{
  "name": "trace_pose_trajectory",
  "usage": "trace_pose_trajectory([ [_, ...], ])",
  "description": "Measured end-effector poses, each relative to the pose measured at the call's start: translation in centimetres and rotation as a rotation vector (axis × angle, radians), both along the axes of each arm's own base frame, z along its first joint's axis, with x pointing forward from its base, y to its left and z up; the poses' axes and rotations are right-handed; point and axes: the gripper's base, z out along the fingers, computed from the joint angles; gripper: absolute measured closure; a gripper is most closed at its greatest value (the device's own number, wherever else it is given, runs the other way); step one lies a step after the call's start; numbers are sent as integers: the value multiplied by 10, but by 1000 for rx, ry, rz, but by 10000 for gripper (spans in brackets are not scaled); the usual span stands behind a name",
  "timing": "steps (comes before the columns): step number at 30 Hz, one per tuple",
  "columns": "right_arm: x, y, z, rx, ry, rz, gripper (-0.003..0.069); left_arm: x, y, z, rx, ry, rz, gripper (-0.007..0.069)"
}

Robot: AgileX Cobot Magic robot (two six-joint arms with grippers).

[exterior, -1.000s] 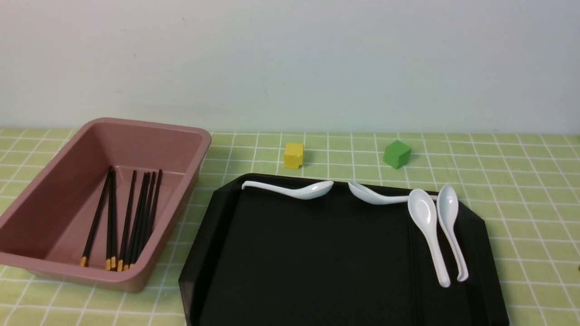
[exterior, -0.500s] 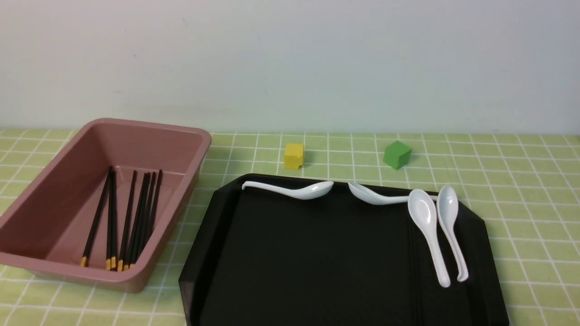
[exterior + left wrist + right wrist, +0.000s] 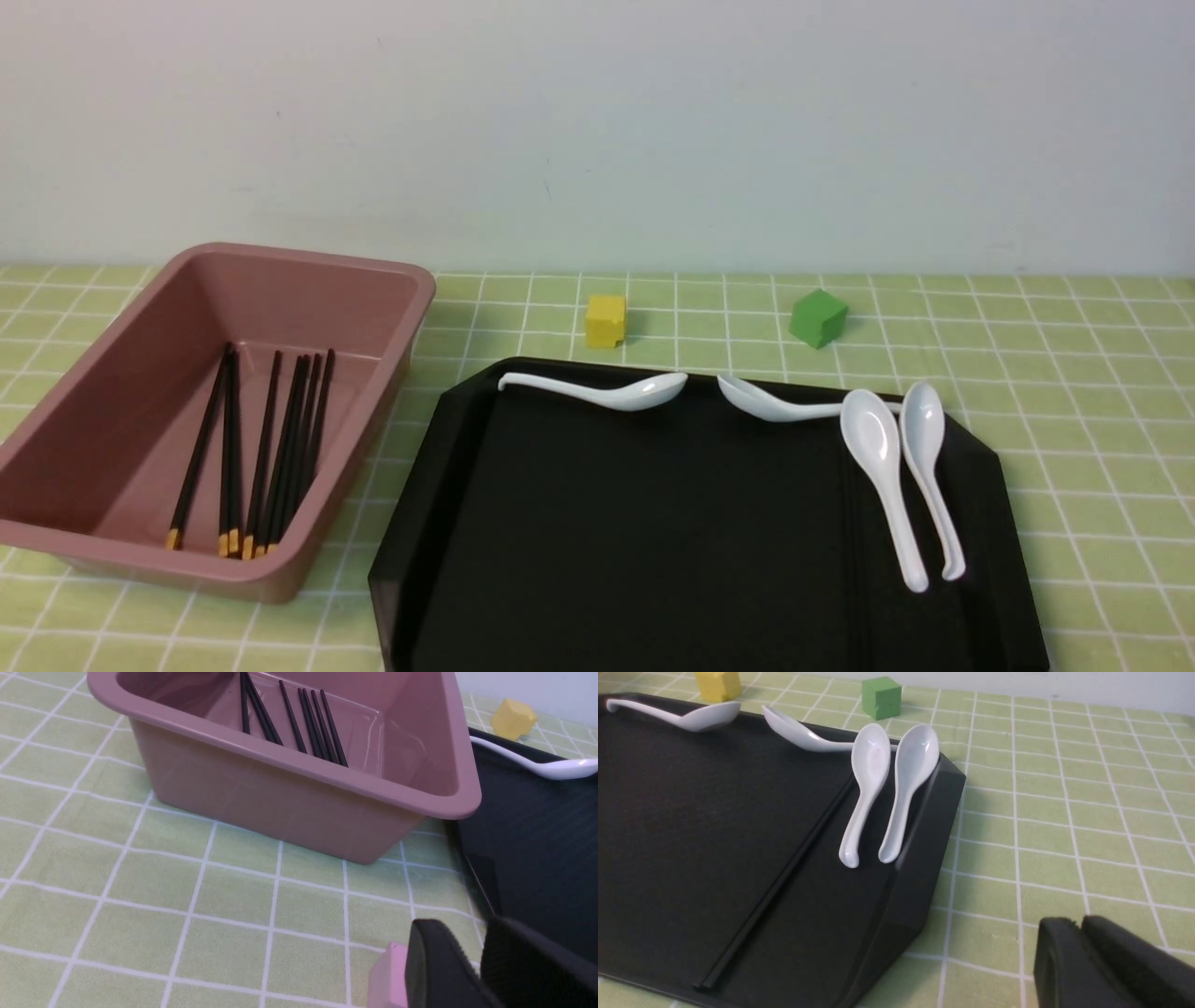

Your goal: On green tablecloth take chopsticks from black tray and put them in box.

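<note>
The pink box (image 3: 280,299) stands on the green tablecloth (image 3: 1074,373) at the left. Several black chopsticks (image 3: 271,448) with yellow ends lie inside it, also in the left wrist view (image 3: 313,723). The black tray (image 3: 653,523) lies in the middle. In the right wrist view a long thin black stick (image 3: 780,882) lies on the tray (image 3: 691,812), one end under a spoon; no yellow end shows. My left gripper (image 3: 472,947) is partly open and empty, low over the cloth near the box (image 3: 289,798). My right gripper (image 3: 1078,924) is shut and empty over the cloth beside the tray. Neither shows in the front view.
Several white spoons (image 3: 882,476) lie along the tray's far edge and right side. A yellow cube (image 3: 605,320) and a green cube (image 3: 818,317) stand behind the tray. A pale pink block (image 3: 385,975) sits against my left finger.
</note>
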Motion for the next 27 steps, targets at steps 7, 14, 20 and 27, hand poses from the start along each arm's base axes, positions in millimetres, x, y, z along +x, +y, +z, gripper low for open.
trace_pose_trajectory([
  [7,0,0,0,0,2,0,568,0,0,0,0,0,0,442],
  [14,0,0,0,-2,3,0,561,0,0,0,0,0,0,434],
  [20,0,0,0,-2,3,0,554,0,0,0,0,0,0,424],
  [27,0,0,0,-2,3,0,545,0,0,0,0,0,0,417],
])
